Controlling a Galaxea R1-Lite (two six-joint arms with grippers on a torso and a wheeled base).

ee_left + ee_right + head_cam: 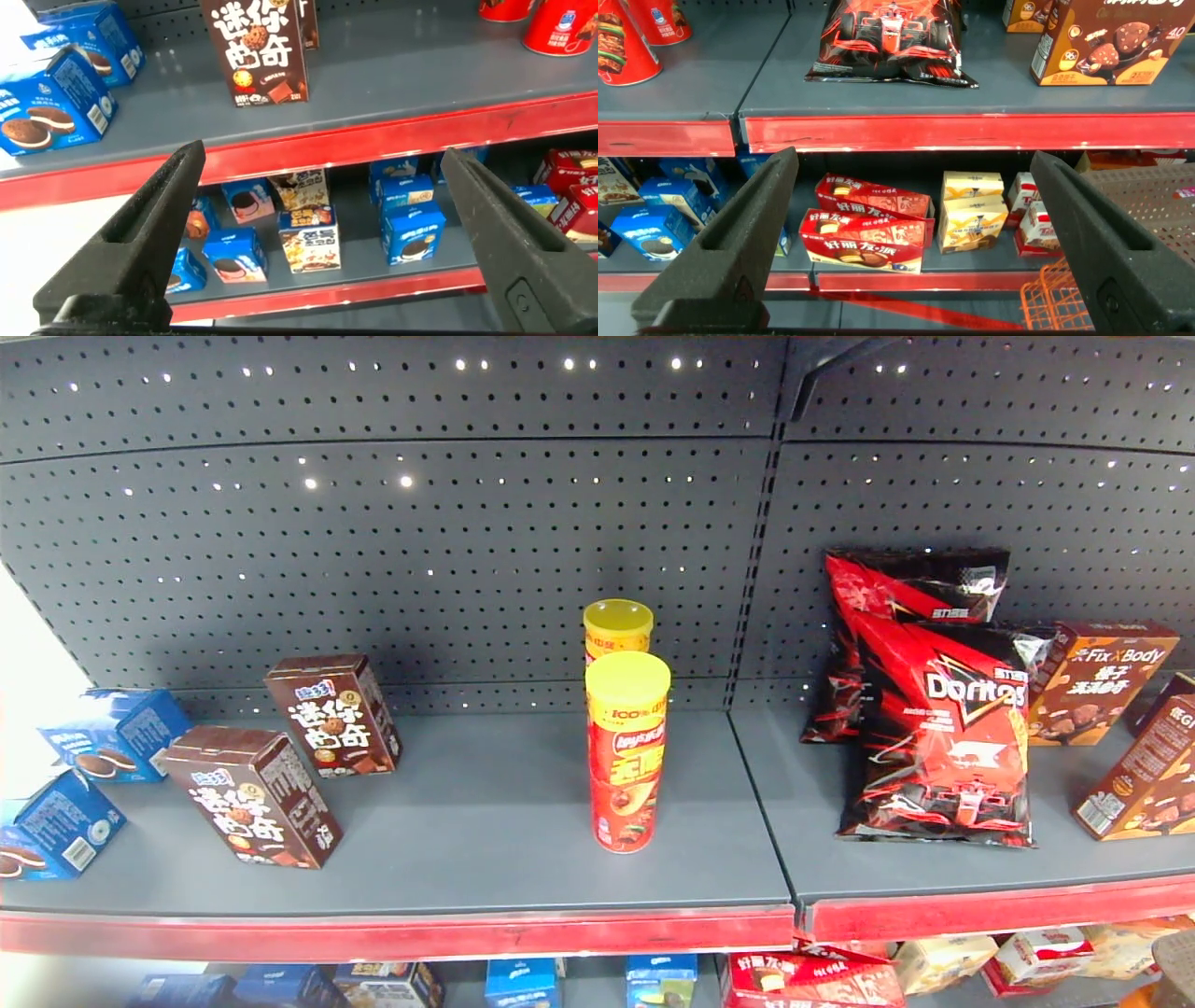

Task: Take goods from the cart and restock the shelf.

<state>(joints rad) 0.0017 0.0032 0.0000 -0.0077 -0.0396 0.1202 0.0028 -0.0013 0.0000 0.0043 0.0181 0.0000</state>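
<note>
The grey shelf [485,821] with a red front edge carries two chip cans [625,751] with yellow lids, one behind the other, at its middle. Two red and black chip bags [938,747] stand to their right. My left gripper [322,157] is open and empty, held in front of the shelf edge below a brown cookie box [257,47]. My right gripper [915,161] is also open and empty, facing the red shelf edge [971,131] under a chip bag [892,37]. An orange wire basket [1060,299] and grey mesh [1148,201] of the cart lie low beside the right gripper.
Blue cookie boxes [117,733] and brown boxes [257,793] stand on the left of the shelf, brown and orange boxes [1102,681] on the far right. The lower shelf holds blue boxes [411,229], red boxes [868,229] and pale boxes [971,210]. Perforated back panel [467,551] behind.
</note>
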